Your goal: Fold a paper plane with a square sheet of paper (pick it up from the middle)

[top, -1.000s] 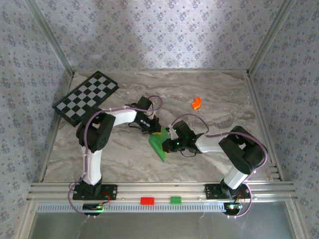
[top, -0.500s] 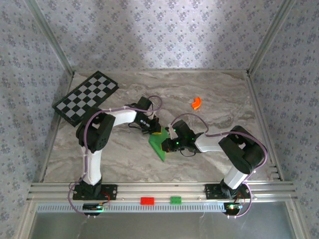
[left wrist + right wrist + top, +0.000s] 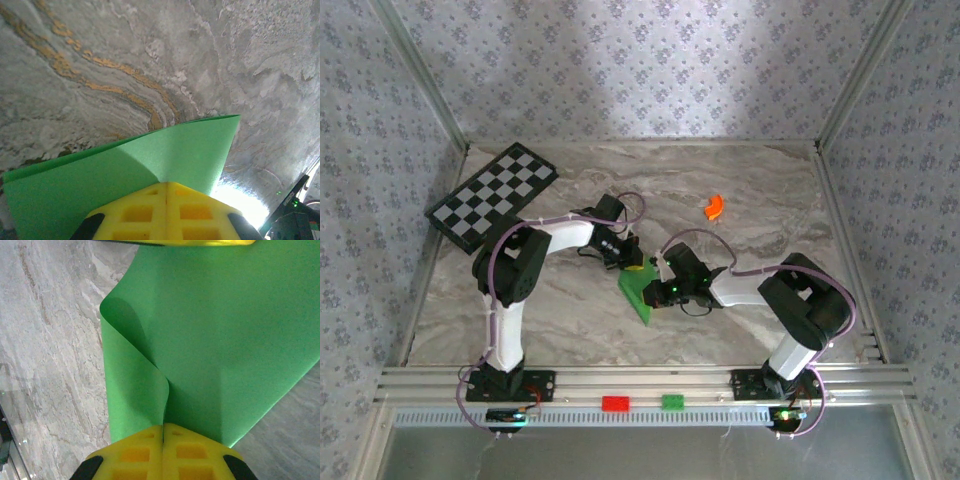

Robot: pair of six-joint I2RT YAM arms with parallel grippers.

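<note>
The green sheet of paper (image 3: 640, 292) lies in the middle of the table, folded into a wedge whose point faces the near edge. My left gripper (image 3: 631, 263) is shut on its far edge. In the left wrist view the yellow fingertips (image 3: 150, 210) pinch the paper (image 3: 150, 160) at a crease. My right gripper (image 3: 658, 286) is shut on the sheet's right side. In the right wrist view its yellow fingertips (image 3: 145, 452) clamp a curled fold of the paper (image 3: 225, 340), and the left gripper's yellow finger (image 3: 190, 242) shows at the top edge.
A black-and-white checkered board (image 3: 493, 195) lies at the far left. A small orange curved piece (image 3: 713, 207) sits far right. A red block (image 3: 615, 403) and a tiny green block (image 3: 672, 402) rest on the near rail. Patterned walls enclose the table.
My right gripper has crept slightly left and away from the near edge with the paper in it. The left arm has not moved.
</note>
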